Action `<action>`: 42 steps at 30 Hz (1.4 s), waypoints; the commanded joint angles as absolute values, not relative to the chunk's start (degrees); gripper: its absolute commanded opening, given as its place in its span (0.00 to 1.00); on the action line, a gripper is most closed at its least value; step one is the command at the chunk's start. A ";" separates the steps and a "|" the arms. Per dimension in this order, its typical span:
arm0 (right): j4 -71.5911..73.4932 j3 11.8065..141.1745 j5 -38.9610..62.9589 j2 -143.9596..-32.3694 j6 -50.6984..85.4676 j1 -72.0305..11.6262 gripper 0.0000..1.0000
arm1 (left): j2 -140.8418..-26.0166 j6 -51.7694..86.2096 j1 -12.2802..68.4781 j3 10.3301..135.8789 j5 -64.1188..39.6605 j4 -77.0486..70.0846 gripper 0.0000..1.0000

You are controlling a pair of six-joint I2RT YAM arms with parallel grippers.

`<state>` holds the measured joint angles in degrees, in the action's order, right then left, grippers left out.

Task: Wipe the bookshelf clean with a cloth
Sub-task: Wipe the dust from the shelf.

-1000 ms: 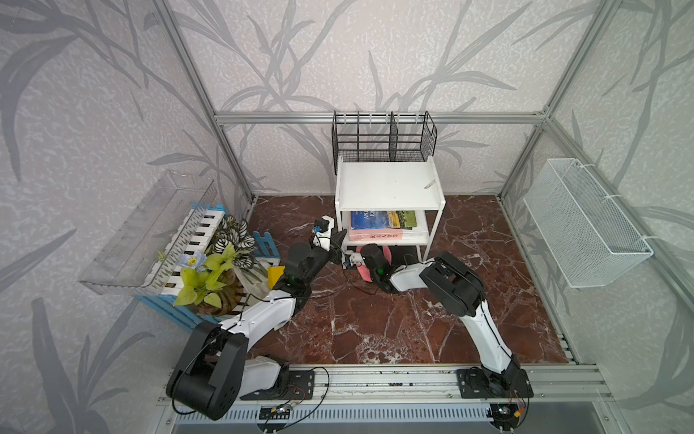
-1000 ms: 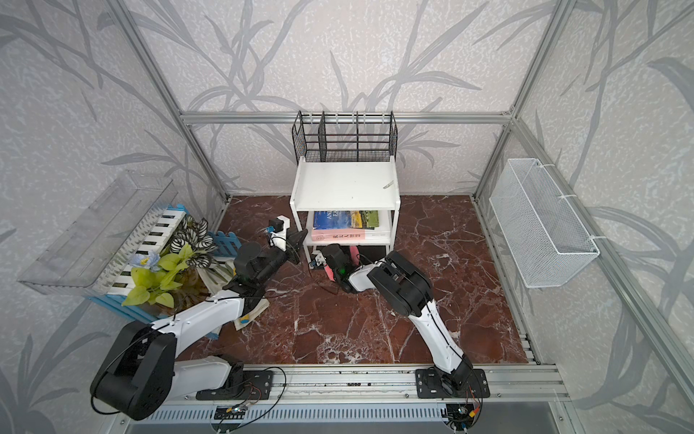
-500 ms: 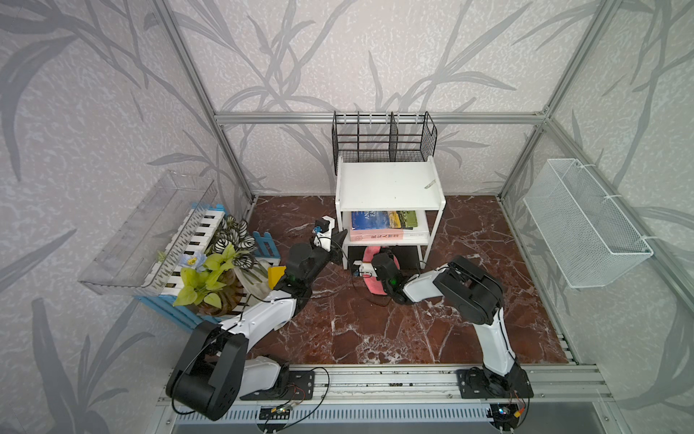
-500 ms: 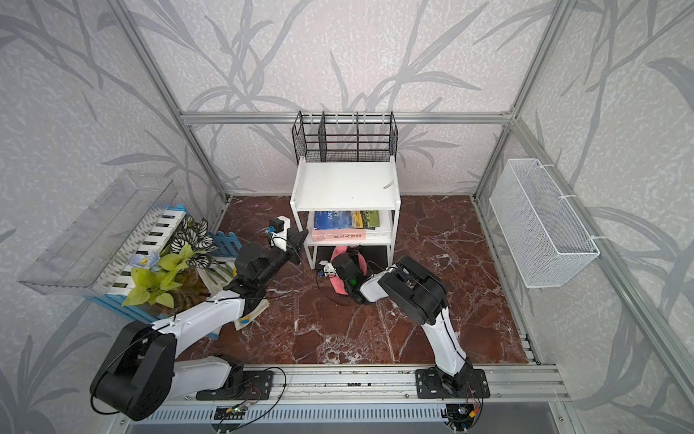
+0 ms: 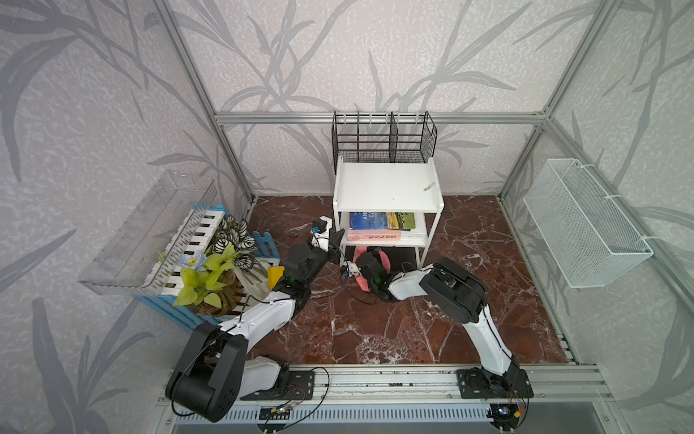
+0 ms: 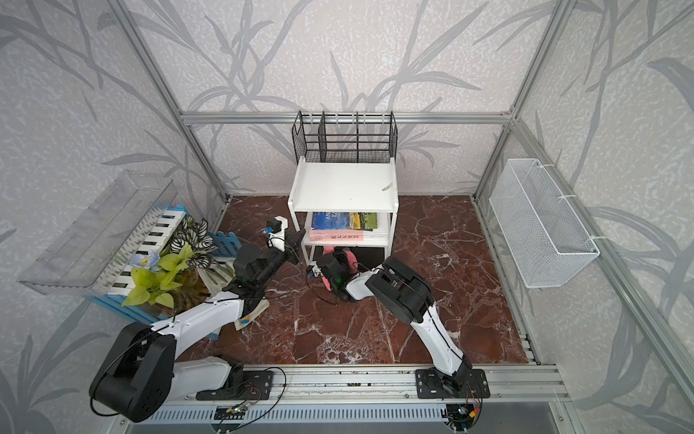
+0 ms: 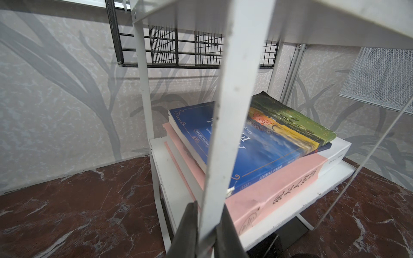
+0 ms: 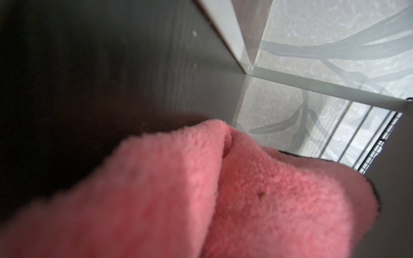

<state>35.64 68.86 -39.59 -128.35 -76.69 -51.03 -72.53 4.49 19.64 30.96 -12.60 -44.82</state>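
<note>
The white bookshelf (image 5: 386, 188) (image 6: 343, 188) stands at the back middle, with books (image 5: 381, 225) on its lower board. My left gripper (image 5: 338, 238) (image 7: 207, 223) is shut on the shelf's front left leg (image 7: 232, 111), one black finger on each side. The pink cloth (image 5: 383, 258) (image 6: 351, 257) (image 8: 245, 189) is bunched in my right gripper (image 5: 368, 259), which is shut on it low at the shelf's front. In the right wrist view the cloth hides the fingers and lies against the shelf's dark base (image 8: 134, 67).
A black wire rack (image 5: 383, 139) stands behind the shelf. A white mesh basket (image 5: 586, 221) hangs on the right wall. Plants in a blue crate (image 5: 210, 263) and a clear tray (image 5: 150, 225) fill the left side. A small scrap (image 5: 429, 186) lies on the top board.
My right gripper drew the cloth a little out toward the front, then moved left along the shelf's front. The left arm has stayed on the leg.
</note>
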 commanded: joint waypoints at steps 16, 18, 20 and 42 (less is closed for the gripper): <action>38.26 37.43 -28.43 -97.52 -59.94 -48.71 0.00 | -74.16 12.92 18.84 31.74 -0.20 -43.04 0.00; 21.56 37.18 -22.94 -87.04 -44.90 -48.26 0.00 | -74.05 13.01 18.77 31.57 0.04 -43.15 0.00; 10.95 37.60 -15.41 -78.68 -32.25 -47.11 0.00 | -73.90 13.11 18.65 31.47 0.15 -43.24 0.00; -5.08 27.85 9.24 -51.12 40.05 -11.68 0.00 | -72.71 14.67 18.19 30.22 1.19 -44.12 0.00</action>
